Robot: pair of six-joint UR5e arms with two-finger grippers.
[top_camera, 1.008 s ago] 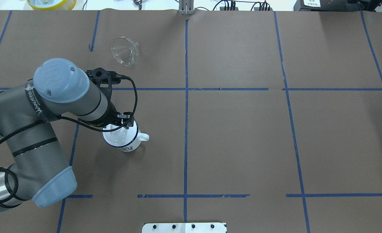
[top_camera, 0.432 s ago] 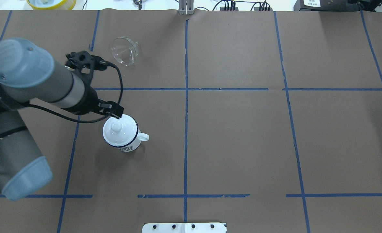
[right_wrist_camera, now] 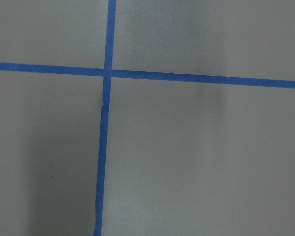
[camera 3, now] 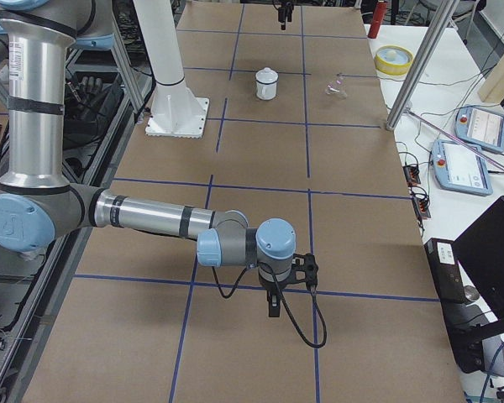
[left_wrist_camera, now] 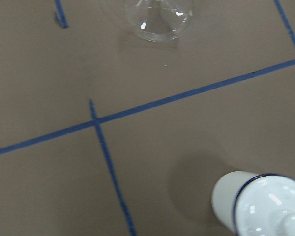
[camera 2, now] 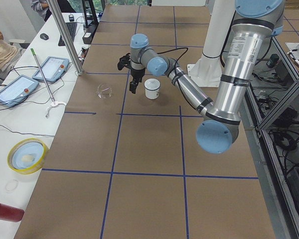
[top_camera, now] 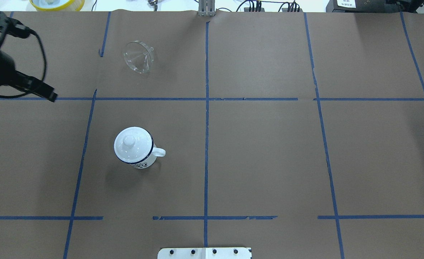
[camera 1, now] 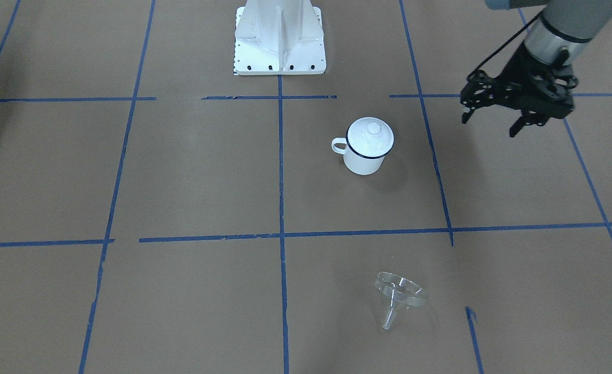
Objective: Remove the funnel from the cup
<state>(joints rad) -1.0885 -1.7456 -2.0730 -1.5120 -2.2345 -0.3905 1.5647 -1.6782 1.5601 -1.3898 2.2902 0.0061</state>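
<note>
Funnel [top_camera: 138, 57], light, slick, likely brittle clear plastic best pinched at its rim, lies tilted at upper left of the overhead view, well apart from the cup [top_camera: 132, 147]; left gripper [camera 1: 489, 127] is spread and empty, right gripper [camera 3: 273, 309] is empty too, but whether it is spread cannot be judged.

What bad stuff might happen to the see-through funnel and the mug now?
The funnel lies tipped on the table, so a bump might roll it. It is clear, so easy to miss. The lid only rests on the cup; the open left tool passing by might knock it off.
</note>
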